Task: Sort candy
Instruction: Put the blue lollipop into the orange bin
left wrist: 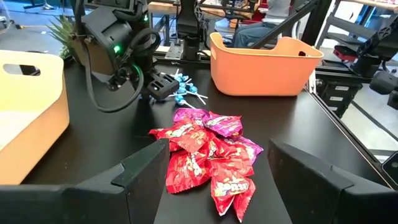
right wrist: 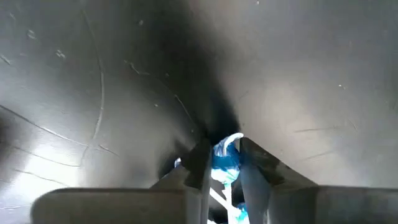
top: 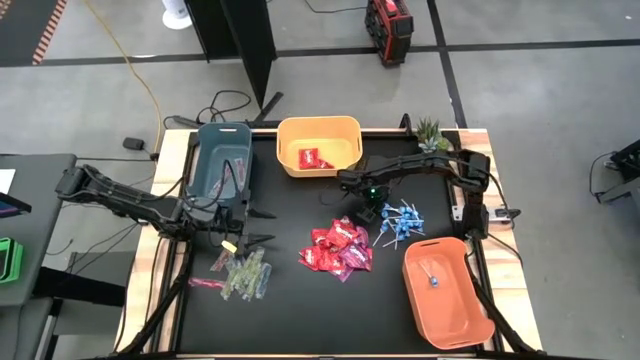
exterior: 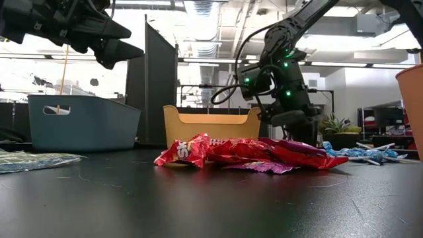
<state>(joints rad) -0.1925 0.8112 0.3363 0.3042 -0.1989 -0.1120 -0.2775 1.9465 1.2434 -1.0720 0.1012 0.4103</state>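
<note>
Lollipop (right wrist: 225, 158) pinched in right jaws (right wrist: 222, 163), low on bench (top: 290, 310). Could slip by wrapper or snag neighbours (top: 400, 222) on lifting. Left jaws (left wrist: 211, 177) released, hovering.

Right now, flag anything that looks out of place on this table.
Nothing stands out. Red packets, lollipops and stick packets lie in separate heaps; the right pincer is closed on a lollipop.
</note>
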